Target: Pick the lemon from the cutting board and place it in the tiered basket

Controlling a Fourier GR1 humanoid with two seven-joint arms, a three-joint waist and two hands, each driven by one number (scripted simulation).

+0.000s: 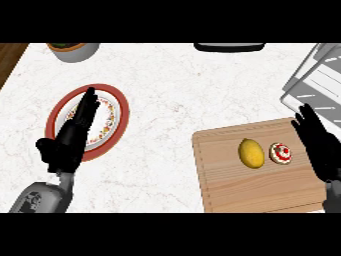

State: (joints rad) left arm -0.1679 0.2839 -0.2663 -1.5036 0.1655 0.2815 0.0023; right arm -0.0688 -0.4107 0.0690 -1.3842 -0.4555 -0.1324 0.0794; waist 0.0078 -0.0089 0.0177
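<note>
From the head view, the lemon (251,153) lies on the cutting board (225,185), long axis running away from the robot, just left of the nearer right hand (326,150), open and empty, with a small frosted pastry (281,153) between them, while the open left hand (71,139) rests over a red-rimmed plate (118,117), a round pot beyond.

A single head view looks steeply down on the white marble counter (173,85) from above the robot's own position, facing away from its body. The cutting board (232,187) sits low and right of centre, cut off by the lower edge (so the camera stands close over the near side). On either side of the board the forearms enter from that same lower edge.
</note>
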